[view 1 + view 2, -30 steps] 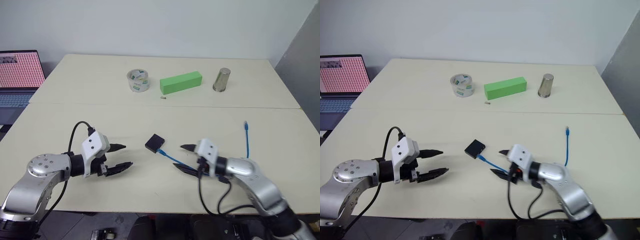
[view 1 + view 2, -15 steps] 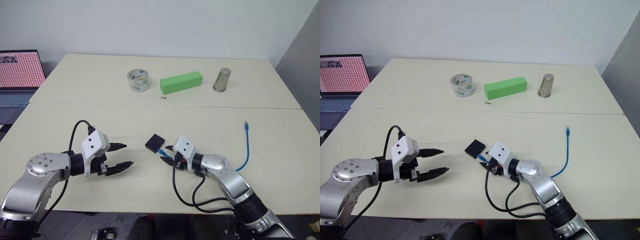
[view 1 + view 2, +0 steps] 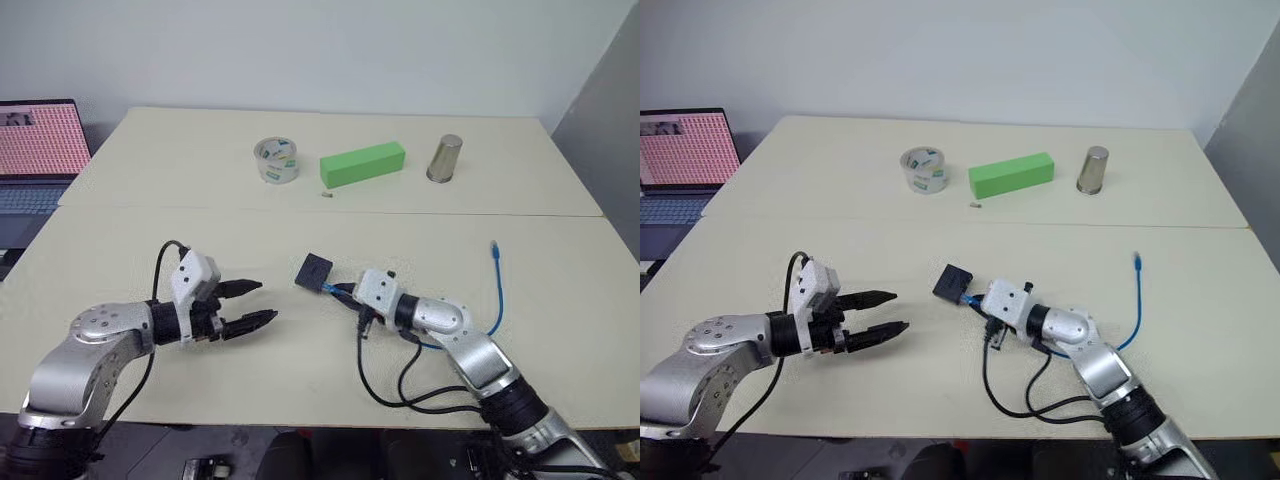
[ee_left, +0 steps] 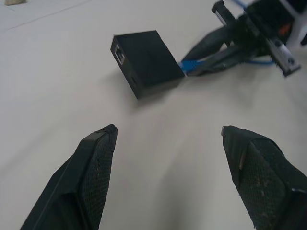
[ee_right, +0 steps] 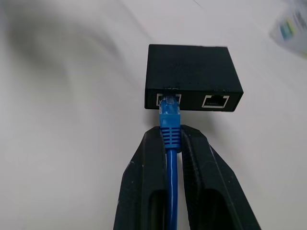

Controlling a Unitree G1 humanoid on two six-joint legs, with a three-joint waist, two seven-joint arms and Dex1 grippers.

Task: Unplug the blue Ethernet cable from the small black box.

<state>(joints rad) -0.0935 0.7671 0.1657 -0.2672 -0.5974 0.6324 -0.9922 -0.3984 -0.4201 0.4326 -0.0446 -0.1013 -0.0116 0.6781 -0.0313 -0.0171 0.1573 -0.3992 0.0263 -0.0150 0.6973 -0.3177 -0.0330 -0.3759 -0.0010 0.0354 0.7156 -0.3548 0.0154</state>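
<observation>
The small black box (image 3: 313, 271) lies near the middle of the near table, one edge seemingly tipped up. The blue Ethernet cable (image 5: 169, 129) is plugged into one of its two ports. My right gripper (image 3: 340, 291) is shut on the cable just behind the plug, a finger's width from the box (image 5: 192, 76). The rest of the cable (image 3: 497, 290) curves away to the right and ends in a free plug. My left gripper (image 3: 265, 300) hovers open to the left of the box (image 4: 146, 62), a short way off, with nothing between its fingers.
Along the far table stand a tape roll (image 3: 276, 160), a green block (image 3: 362, 164) and a metal cup (image 3: 443, 159). A laptop (image 3: 35, 150) sits at the far left. The right arm's black cables (image 3: 400, 380) loop over the table's front edge.
My right gripper has swung left along the blue cable to the box and shut on the cable at the plug. The box has shifted slightly. The left gripper has rolled and stays open.
</observation>
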